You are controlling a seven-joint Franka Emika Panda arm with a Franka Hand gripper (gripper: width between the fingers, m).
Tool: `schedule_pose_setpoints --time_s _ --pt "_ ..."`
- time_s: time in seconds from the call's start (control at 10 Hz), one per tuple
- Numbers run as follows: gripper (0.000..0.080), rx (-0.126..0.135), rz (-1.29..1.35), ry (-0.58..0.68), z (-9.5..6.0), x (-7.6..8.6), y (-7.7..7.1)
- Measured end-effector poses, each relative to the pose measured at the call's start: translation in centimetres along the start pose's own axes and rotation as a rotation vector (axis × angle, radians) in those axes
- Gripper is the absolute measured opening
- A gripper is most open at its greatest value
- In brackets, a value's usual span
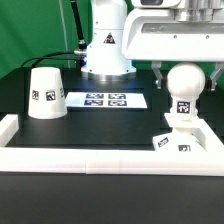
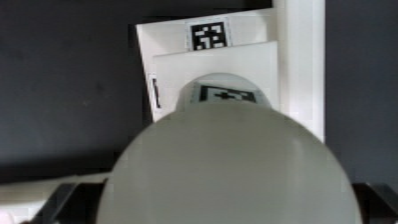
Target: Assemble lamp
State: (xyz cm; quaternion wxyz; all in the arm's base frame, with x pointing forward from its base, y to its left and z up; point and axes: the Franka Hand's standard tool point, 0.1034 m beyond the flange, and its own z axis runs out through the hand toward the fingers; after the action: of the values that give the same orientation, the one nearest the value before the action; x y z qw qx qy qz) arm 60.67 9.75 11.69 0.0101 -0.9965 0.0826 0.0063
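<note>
White and upright, the bulb [image 1: 185,85] stood neck-down on the base [image 1: 200,138], its long axis vertical, directly beneath the claw [image 1: 186,79] that pinched its ball.

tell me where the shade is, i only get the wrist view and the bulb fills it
observer: the shade stands wide end down at the exterior view's left, well apart from the bulb.
operator: is the bulb upright on the base
observer: yes, it stands upright, neck down on the base.
operator: hand closed on it
observer: the hand has a finger on each side of the bulb's ball, and they grip it.
</note>
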Motion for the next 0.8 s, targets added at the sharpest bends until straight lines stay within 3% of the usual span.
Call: schedule_pose_setpoints --time_s 0.4,0.8 --pt "0.0579 -0.001 0.296 0.000 0.01 0.05 0.16" --pt "0.0579 0.046 0.792 -0.036 0.29 -0.43 -0.32"
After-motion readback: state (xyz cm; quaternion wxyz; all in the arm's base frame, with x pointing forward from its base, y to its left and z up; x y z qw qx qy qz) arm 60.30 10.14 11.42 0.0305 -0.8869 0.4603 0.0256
